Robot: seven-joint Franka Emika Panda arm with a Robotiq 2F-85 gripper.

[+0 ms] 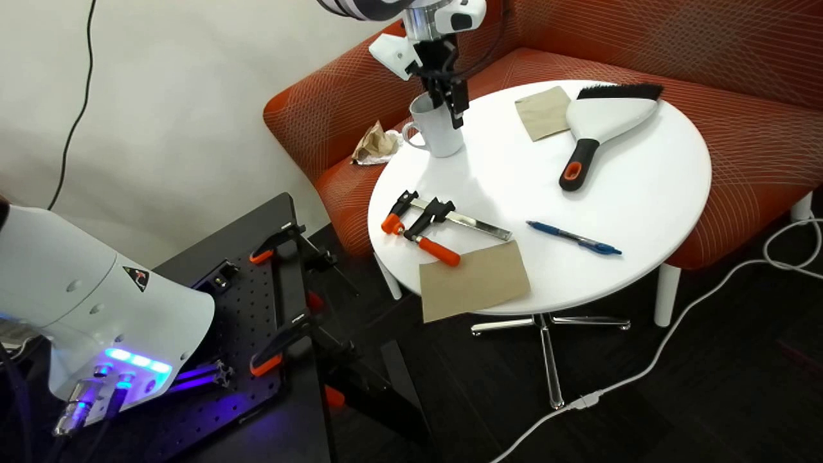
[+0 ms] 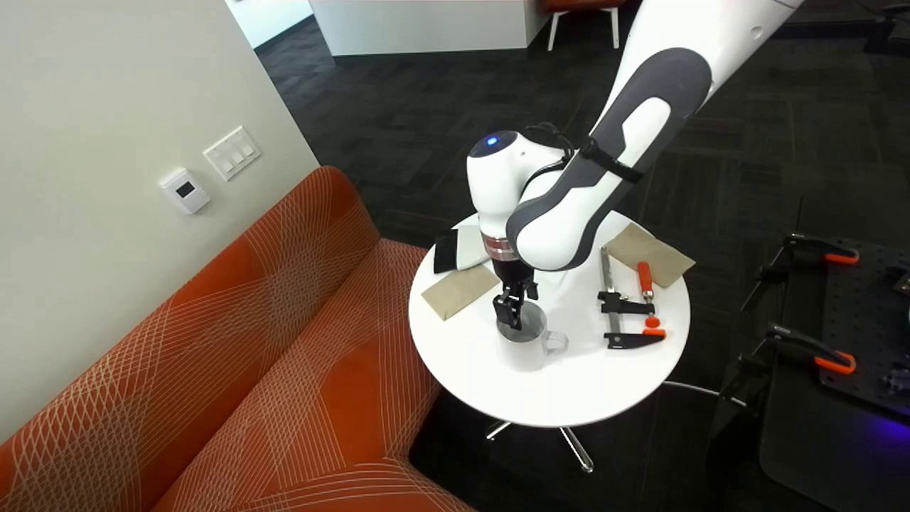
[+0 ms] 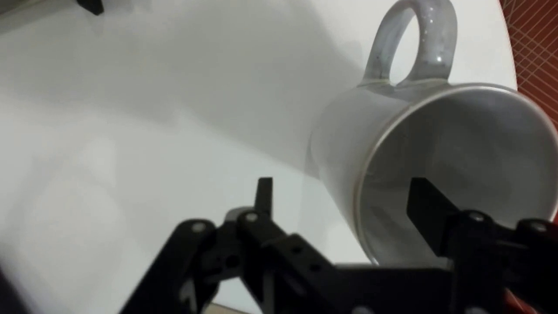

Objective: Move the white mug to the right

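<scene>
White mug: one, plain, upright on the table, far left in an exterior view, close to the edge, handle pointing left.

End effector: one, fingers spread and gripping nothing. In the wrist view the inner fingertip shows against the mug's mouth and the outer fingertip stands outside, the wall between them. Depth of entry: you cannot tell exactly.

Risks, as judged:

Uneven closing. The gap on the outer side looks wider; the inner finger may meet the wall early and drag the mug before you have a pinch.

Shallow bite. If little of the wall lies between the fingers, the smooth rim may slip out as you lift.

Tilt. Held by a single wall, the mug would hang off-centre and may swing.

Edge. A nudge outward, far and left, could send it over toward the red sofa.

Route. The bar clamp, right of the mug in an exterior view, may be struck if you carry low; the dustpan and the beige pad, well right in an exterior view, may obstruct an overlong move.
</scene>
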